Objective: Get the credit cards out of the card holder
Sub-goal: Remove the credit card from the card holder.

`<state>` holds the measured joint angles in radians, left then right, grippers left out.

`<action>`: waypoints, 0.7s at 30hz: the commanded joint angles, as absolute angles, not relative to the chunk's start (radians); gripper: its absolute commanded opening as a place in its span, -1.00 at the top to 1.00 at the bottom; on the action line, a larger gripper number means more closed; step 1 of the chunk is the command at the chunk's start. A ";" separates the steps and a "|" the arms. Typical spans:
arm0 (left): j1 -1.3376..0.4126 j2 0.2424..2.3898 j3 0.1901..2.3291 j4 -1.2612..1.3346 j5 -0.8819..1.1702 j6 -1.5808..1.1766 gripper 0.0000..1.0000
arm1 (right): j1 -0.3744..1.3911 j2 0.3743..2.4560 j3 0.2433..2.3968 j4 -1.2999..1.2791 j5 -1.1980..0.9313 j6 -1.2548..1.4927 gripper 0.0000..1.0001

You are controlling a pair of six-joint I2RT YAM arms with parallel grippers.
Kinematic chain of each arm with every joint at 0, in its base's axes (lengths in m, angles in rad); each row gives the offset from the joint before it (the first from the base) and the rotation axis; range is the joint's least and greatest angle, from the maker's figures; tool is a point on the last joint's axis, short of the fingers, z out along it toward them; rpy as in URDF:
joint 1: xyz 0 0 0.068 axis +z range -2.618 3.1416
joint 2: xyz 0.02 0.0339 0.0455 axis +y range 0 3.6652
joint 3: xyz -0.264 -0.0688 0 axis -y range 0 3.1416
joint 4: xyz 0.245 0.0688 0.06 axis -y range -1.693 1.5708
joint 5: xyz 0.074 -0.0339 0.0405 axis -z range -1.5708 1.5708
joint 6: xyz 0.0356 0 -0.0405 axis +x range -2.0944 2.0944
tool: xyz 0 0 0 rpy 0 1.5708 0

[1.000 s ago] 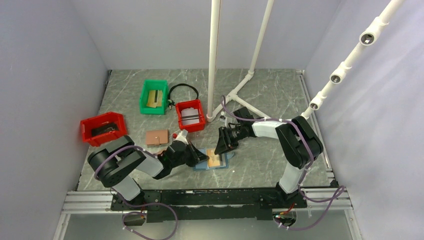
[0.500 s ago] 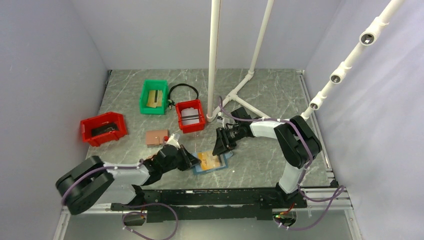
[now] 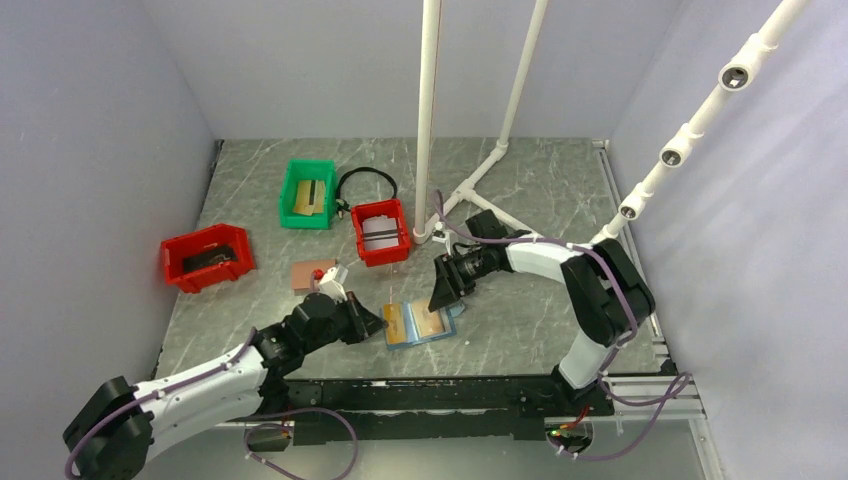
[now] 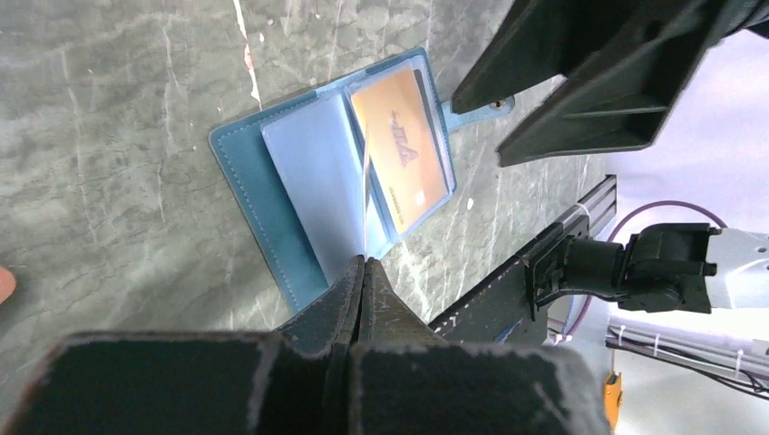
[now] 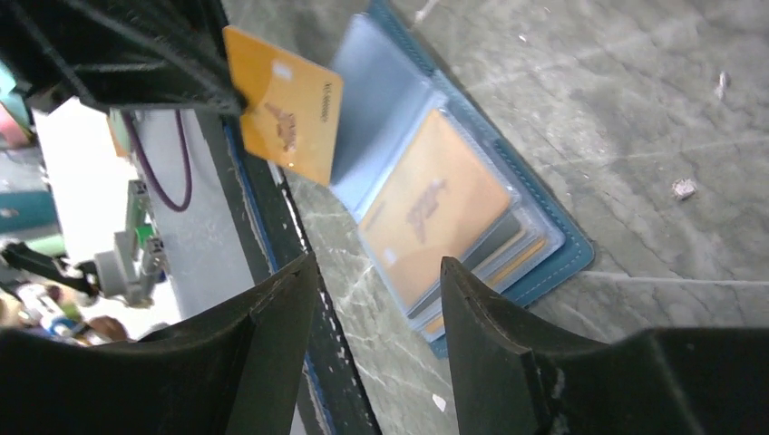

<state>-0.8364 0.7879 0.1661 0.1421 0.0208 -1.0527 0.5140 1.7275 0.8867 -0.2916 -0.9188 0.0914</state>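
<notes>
1. Top external view: the left gripper (image 3: 372,322) is pinching one credit card (image 3: 396,322) at the near-left side of the open blue card holder (image 3: 428,341). The card holder is lying flat on the table (image 3: 530,320) between the two arms. The right gripper (image 3: 445,292) is hanging over its far-right corner. I think the job now is getting this card all the way clear. A slow, straight pull away from the pocket looks best, so the card holder is not dragged along.

2. Left wrist view: the left gripper (image 4: 364,265) is squeezing its fingers tight together on the thin credit card (image 4: 365,204). The card is showing edge-on here and standing up from the card holder (image 4: 254,190). One more gold card is sitting in the clear pocket beside it. A firm squeeze is needed, I think, because such a thin card could be slipping out.

3. Right wrist view: the right gripper (image 5: 376,272) is holding its fingers wide apart with nothing between them. It is hovering over the card holder (image 5: 553,245), and I cannot tell if it is touching. The pinched credit card (image 5: 286,104) is tilting in the air. More credit cards (image 5: 435,213) are lying stacked in the pocket. Pressing the card holder down would be helping, I think.
</notes>
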 commanded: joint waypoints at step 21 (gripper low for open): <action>-0.824 0.930 0.367 0.294 0.262 -0.778 1.00 | 0.461 1.488 0.953 -0.501 -1.152 -0.350 -0.57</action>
<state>-0.8268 0.8936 0.3164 0.1764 0.1772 -0.8211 0.4709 1.4868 0.9035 -0.4549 -1.0939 -0.2745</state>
